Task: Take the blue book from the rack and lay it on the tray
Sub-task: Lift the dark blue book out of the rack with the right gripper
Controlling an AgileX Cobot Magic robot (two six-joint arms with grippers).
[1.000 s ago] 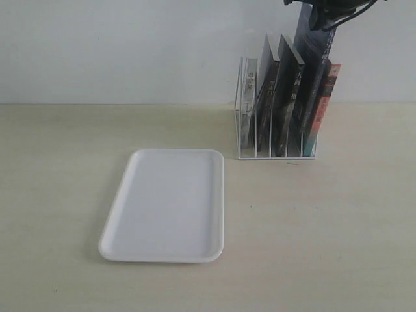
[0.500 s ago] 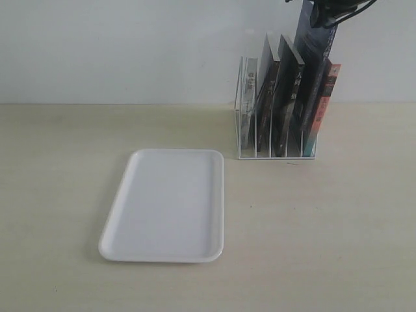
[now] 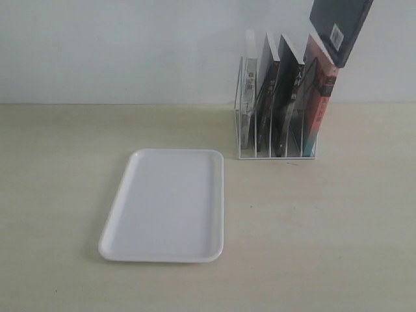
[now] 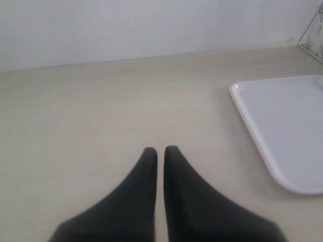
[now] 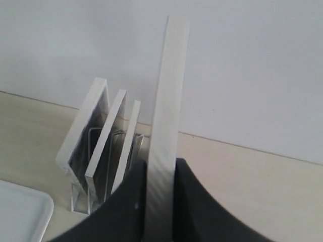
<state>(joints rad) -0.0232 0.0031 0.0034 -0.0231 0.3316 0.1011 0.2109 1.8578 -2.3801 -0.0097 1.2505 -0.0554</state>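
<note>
The blue book (image 3: 339, 27) hangs tilted above the right end of the white wire rack (image 3: 275, 133), its lower corner free of the slots and a barcode showing. In the right wrist view my right gripper (image 5: 161, 166) is shut on it, dark fingers (image 5: 194, 201) pressing both sides of the book's pale page edge (image 5: 167, 91), with the rack (image 5: 101, 151) below. The exterior view does not show that gripper. The white tray (image 3: 166, 205) lies flat, left of the rack. My left gripper (image 4: 160, 150) is shut on nothing, over bare table beside the tray (image 4: 287, 126).
Several books stay upright in the rack, among them two black-spined ones (image 3: 279, 104) and a red-and-teal-spined one (image 3: 322, 104). A white wall rises right behind the rack. A tray corner (image 5: 20, 212) shows in the right wrist view.
The blue book has risen out of its slot and tilted, now hanging above the rack. The right gripper has gone up out of the exterior view.
</note>
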